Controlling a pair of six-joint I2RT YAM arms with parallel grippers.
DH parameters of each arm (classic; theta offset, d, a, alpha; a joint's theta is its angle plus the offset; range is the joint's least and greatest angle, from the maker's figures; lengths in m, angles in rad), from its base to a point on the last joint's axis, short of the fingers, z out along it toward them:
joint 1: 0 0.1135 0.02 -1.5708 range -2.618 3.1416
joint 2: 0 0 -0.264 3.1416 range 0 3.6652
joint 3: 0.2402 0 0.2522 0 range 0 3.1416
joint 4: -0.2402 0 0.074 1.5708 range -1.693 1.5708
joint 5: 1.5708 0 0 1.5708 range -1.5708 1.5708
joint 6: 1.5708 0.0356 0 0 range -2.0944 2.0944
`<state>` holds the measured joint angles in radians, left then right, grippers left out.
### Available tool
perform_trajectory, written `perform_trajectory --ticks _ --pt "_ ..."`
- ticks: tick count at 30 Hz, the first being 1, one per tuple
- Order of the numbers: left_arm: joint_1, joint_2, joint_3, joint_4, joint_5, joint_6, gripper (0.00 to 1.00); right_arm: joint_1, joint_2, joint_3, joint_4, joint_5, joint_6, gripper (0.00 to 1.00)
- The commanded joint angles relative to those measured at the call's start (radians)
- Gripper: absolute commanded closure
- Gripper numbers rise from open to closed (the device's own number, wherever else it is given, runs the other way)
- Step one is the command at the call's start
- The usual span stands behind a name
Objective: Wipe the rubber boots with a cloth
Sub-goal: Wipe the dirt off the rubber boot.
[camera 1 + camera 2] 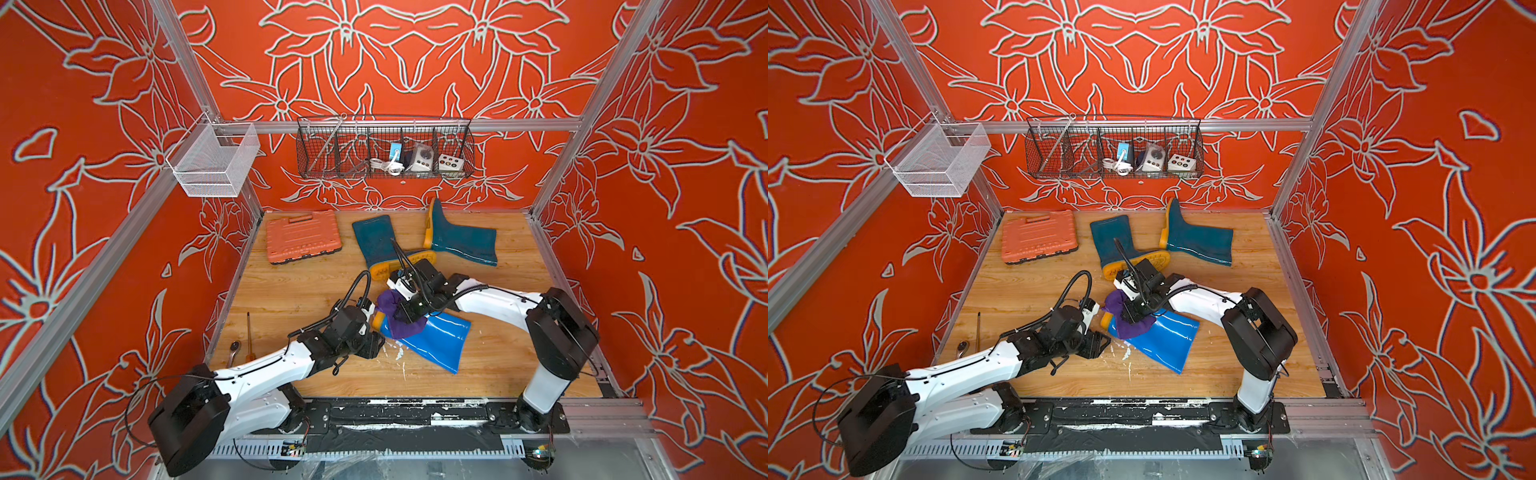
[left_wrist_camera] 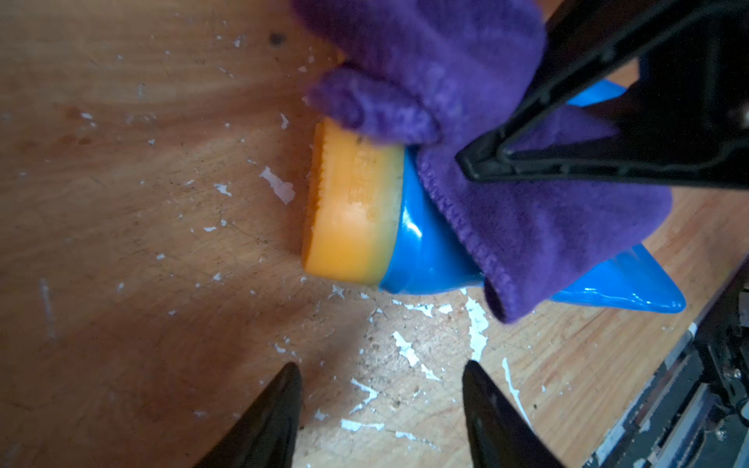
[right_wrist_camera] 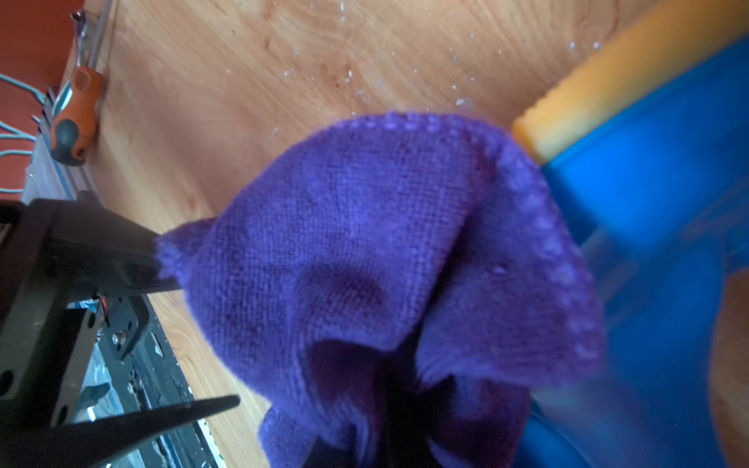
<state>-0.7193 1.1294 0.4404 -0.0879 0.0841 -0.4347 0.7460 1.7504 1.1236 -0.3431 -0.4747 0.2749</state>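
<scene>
A bright blue rubber boot (image 1: 436,343) (image 1: 1165,343) lies on its side on the wooden floor, its orange-yellow sole (image 2: 352,210) toward my left arm. The purple cloth (image 1: 395,309) (image 1: 1125,316) (image 2: 547,227) (image 3: 385,243) is bunched over the boot's foot and ankle. My right gripper (image 1: 406,316) (image 1: 1137,311) (image 3: 405,421) is shut on the cloth and presses it on the boot. My left gripper (image 1: 376,345) (image 1: 1100,343) (image 2: 381,370) is open with nothing in it, low over the floor just short of the heel. Two dark teal boots (image 1: 376,241) (image 1: 465,241) lie behind.
An orange tool case (image 1: 301,237) lies at the back left. A screwdriver (image 1: 249,336) (image 3: 77,109) and a ratchet (image 1: 235,348) lie by the left wall. A wire basket (image 1: 384,151) hangs on the back wall and a white basket (image 1: 214,160) on the left rail. White flecks (image 2: 478,324) dot the floor.
</scene>
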Motion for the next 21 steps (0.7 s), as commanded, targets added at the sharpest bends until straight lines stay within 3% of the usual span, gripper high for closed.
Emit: perform_trajectory --ticks 1,6,11,16,21 --pt "0.003 0.046 0.052 0.009 0.015 0.0 0.38 -0.122 0.047 0.06 -0.012 0.017 -0.005 1.0" --pt "0.003 0.059 0.068 0.003 0.009 -0.013 0.38 -0.238 0.079 0.139 -0.076 0.05 0.008 1.0" --pt "0.003 0.083 0.092 0.01 0.027 -0.006 0.38 -0.214 -0.07 -0.022 0.022 0.01 0.083 1.0" --pt "0.003 0.229 0.165 0.072 0.103 -0.017 0.37 -0.085 -0.104 -0.141 0.135 0.008 0.144 1.0" --pt "0.003 0.383 0.275 0.005 0.088 -0.049 0.4 -0.152 -0.06 -0.2 0.127 0.007 0.154 1.0"
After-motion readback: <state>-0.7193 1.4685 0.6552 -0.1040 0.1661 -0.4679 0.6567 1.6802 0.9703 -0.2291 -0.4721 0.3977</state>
